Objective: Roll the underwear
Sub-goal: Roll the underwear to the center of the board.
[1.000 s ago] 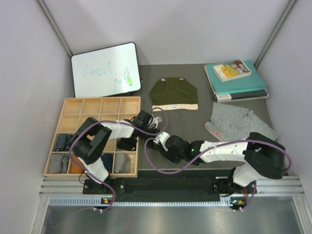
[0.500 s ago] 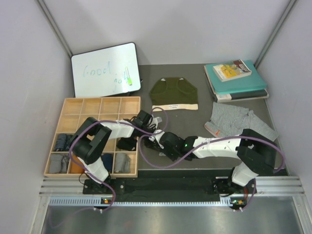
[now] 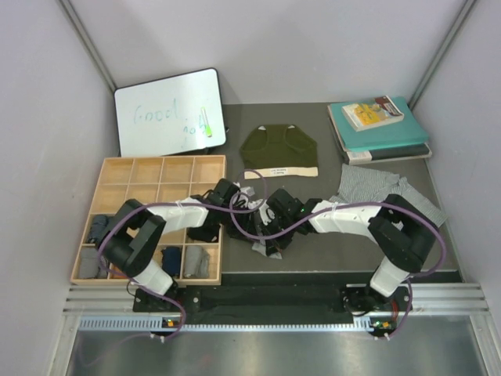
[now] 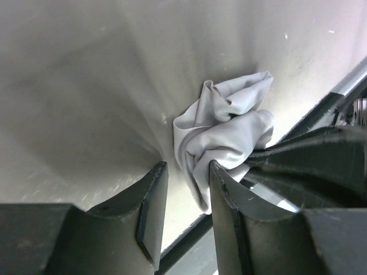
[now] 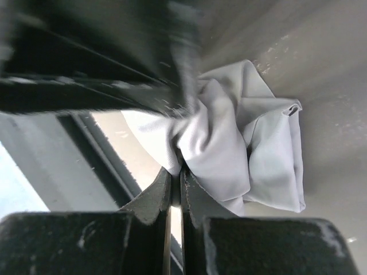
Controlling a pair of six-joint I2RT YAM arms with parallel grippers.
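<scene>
Your right gripper has swung in against the left gripper, clamped on the crumpled plain light grey cloth underwear at its tips. Left jaws apart, cloth just ahead. Roll unformed.

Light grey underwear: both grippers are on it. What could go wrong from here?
1. The right gripper pinches only a fold at the edge of the light grey underwear, which is a crumpled bunch. The cloth may slip free or come undone rather than roll.
2. The left gripper is open, with the right gripper's finger close against it over the cloth. Closing it or moving either arm could make the two collide.
</scene>
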